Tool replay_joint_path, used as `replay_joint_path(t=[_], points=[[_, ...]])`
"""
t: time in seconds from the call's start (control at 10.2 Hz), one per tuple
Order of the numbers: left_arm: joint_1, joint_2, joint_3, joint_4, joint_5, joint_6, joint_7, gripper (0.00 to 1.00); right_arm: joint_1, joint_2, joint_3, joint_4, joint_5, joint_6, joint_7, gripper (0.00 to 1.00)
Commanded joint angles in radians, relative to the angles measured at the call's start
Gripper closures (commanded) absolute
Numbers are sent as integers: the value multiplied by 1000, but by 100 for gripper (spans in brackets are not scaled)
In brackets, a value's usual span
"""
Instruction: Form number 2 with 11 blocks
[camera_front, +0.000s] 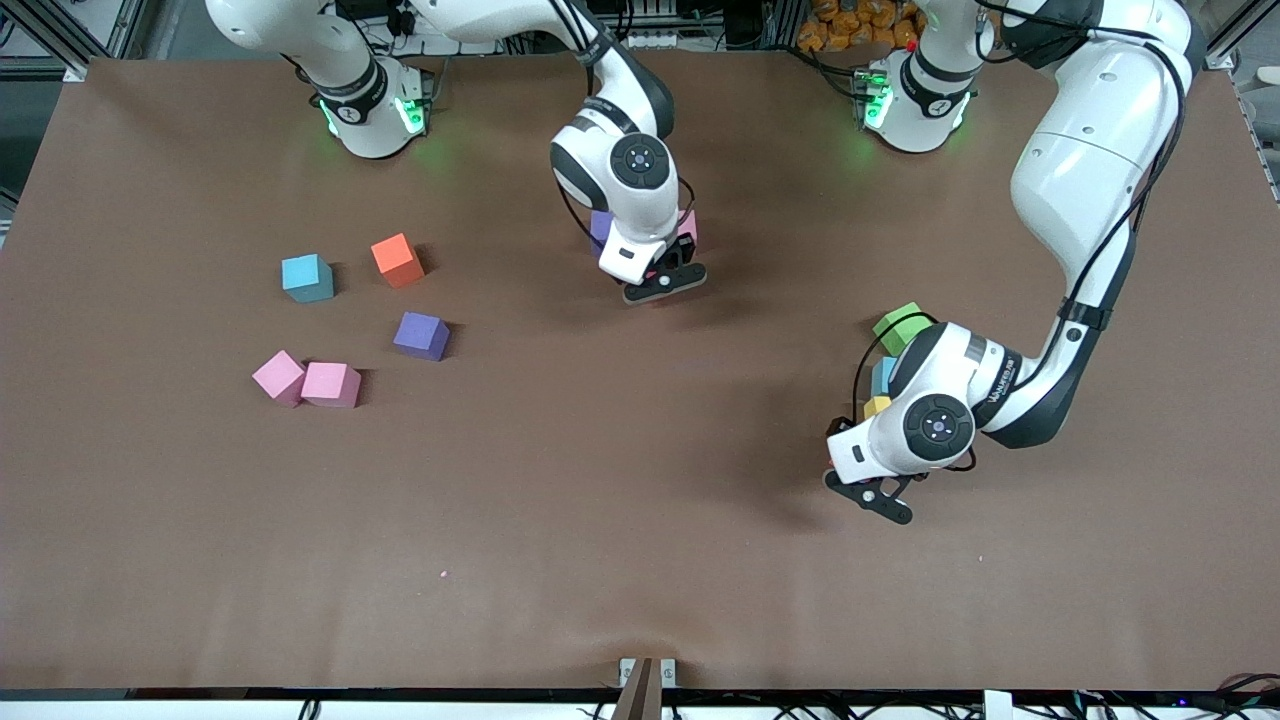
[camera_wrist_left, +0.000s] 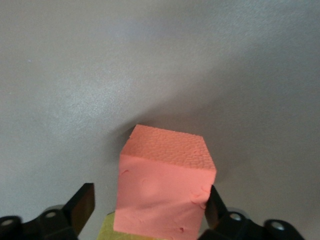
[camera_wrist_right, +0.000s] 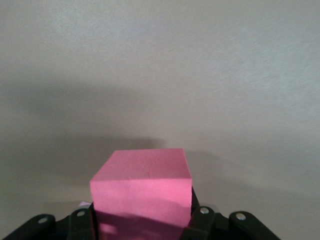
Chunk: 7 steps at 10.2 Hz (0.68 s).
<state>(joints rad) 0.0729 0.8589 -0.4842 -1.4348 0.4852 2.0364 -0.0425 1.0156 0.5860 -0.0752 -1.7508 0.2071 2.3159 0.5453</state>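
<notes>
Matt, finely pitted foam seen on salmon-red foam cube (camera_wrist_left: 165, 192), faces marked by small dents. Matt, softly grained foam shown on bright pink foam cube (camera_wrist_right: 142, 190). Brown table covering (camera_front: 600, 520) seen smooth and matt, cloth or paper not determinable. Glossy white plastic shells noted on robot arms (camera_front: 1080, 170). Black gripper fingers (camera_wrist_left: 80, 205) appear semi-matt, hard, with metal screw heads.

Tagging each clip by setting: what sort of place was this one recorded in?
Most likely a robotics lab workbench: two arms are bolted at the edge of a brown-covered table, an aluminium frame and loose cables run past it, and only foam cubes like the orange cube lie on it.
</notes>
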Motion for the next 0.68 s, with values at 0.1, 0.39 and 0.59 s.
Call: replay_joint_path(t=[0.1,0.39,0.59], points=[[-4,2,-2,1,-17,-1,-10,21,41,75,-8,95,58,-15,112,57],[-8,2,-2,2,-54,-1,-10,48,57,101,-8,109,60,-12,168,57],[-7,-7,-2,7,-54,-1,-10,83,80,115,-9,111,55,-10,208,57]])
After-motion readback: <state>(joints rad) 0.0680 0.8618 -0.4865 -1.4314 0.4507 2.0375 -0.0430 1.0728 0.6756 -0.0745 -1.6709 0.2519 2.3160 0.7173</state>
